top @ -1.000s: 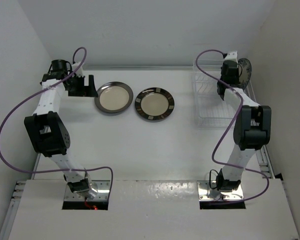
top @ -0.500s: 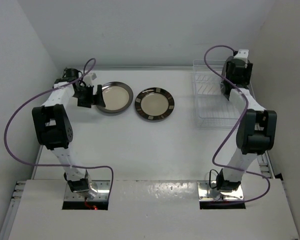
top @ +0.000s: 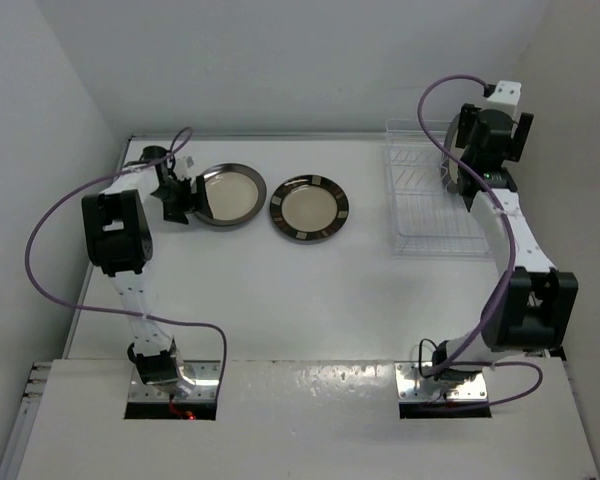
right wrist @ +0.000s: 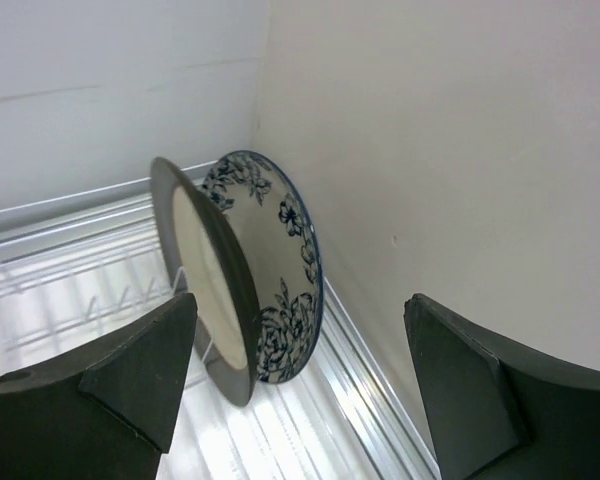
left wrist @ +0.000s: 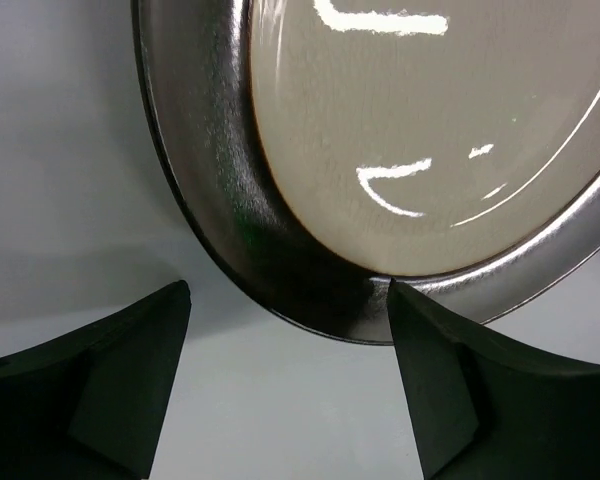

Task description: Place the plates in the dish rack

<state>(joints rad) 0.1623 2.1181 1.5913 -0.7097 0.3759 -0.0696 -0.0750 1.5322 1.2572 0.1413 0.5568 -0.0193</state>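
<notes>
Two plates lie flat on the table: a cream plate with a dark metallic rim (top: 228,193) (left wrist: 400,130) and a cream plate with a brown patch-marked rim (top: 309,208). My left gripper (top: 185,196) (left wrist: 288,290) is open at the dark-rimmed plate's left edge. The rim lies between the fingertips, and the right fingertip (left wrist: 420,340) is at it. The dish rack (top: 435,215) (right wrist: 60,290) stands at the back right. In it, upright, stand another dark-rimmed plate (right wrist: 215,290) and a white plate with blue flowers (right wrist: 285,260). My right gripper (top: 488,135) (right wrist: 302,297) hangs open above them, holding nothing.
White walls close in the table on the left, back and right. The right wall (right wrist: 460,150) runs right beside the rack. Purple cables (top: 50,225) loop from both arms. The arm bases (top: 170,375) sit at the near edge.
My right gripper opened, let go of a plate at the rack and drew back upward. My left arm came down until its open fingers reached the dark-rimmed plate's edge.
</notes>
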